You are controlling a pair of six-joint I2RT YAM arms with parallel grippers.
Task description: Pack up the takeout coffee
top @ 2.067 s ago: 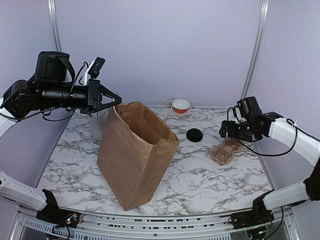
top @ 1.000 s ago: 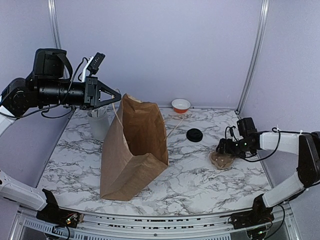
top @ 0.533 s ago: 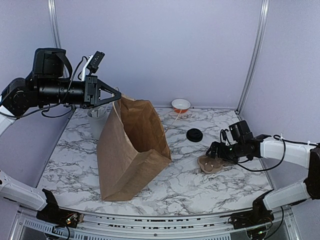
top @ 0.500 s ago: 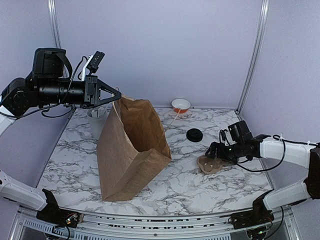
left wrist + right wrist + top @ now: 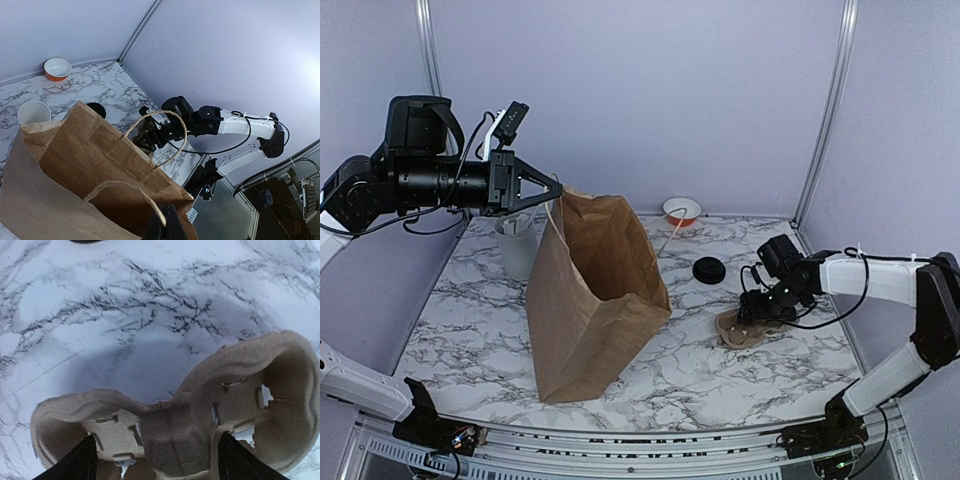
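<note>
On the right side of the marble table (image 5: 720,385), the right gripper (image 5: 752,308) hangs low over a brown pulp cup carrier (image 5: 738,331) that lies flat on the surface. Its fingers (image 5: 82,462) stand wide apart, with the middle of the carrier between them. The wrist view does not show whether they touch the pulp. Both of the carrier's wells are empty.

Just beyond the carrier, a little to its left, a round black lid (image 5: 709,269) lies flat on the table. Farther back, near the wall, sits a small orange-and-white bowl (image 5: 681,211).

At the centre-left stands a brown paper bag (image 5: 595,300), upright with its mouth open. The left gripper (image 5: 552,190) reaches in from the left at the height of the bag's top, its fingers pinched tight on one of the bag's paper handles. The other handle (image 5: 155,135) arches up free.

The left wrist view shows a white paper cup (image 5: 34,112) standing upright and uncovered on the table, on the far side of the bag, between the bag and the bowl. The bag hides it from the overhead camera. No lettering can be made out on it.

Left of the bag, partly behind it, stands a pale canister (image 5: 515,245).
</note>
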